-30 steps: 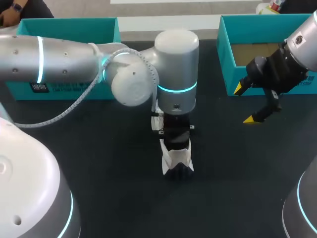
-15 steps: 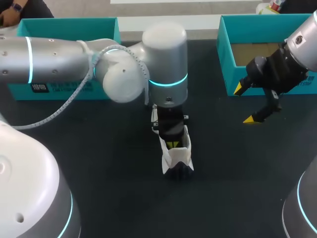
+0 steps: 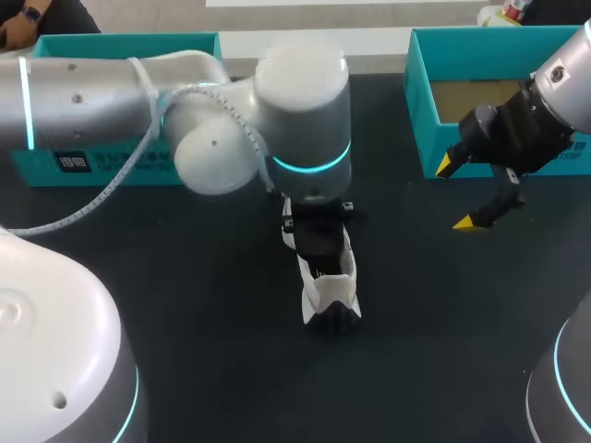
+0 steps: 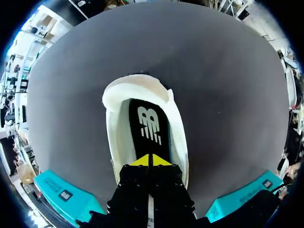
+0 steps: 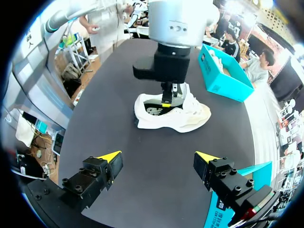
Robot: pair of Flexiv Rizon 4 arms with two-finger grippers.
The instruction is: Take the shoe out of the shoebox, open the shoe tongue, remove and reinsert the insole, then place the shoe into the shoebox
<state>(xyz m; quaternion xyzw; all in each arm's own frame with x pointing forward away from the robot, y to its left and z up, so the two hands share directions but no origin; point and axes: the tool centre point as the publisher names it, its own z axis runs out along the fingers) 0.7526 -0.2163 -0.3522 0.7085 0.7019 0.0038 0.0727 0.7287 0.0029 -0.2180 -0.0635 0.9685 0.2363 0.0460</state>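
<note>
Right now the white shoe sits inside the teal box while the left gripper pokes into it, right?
No: the white shoe stands on the black table, outside the teal shoebox, as the head view shows. The left gripper does poke into it.

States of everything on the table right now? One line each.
shoe: out of box, sole down on table.
insole: lying flat inside shoe.
left tool: shut, tips in shoe toward the tongue.
right tool: open, empty, near right box.
right box: open, visible floor bare.
left box: open.
</note>
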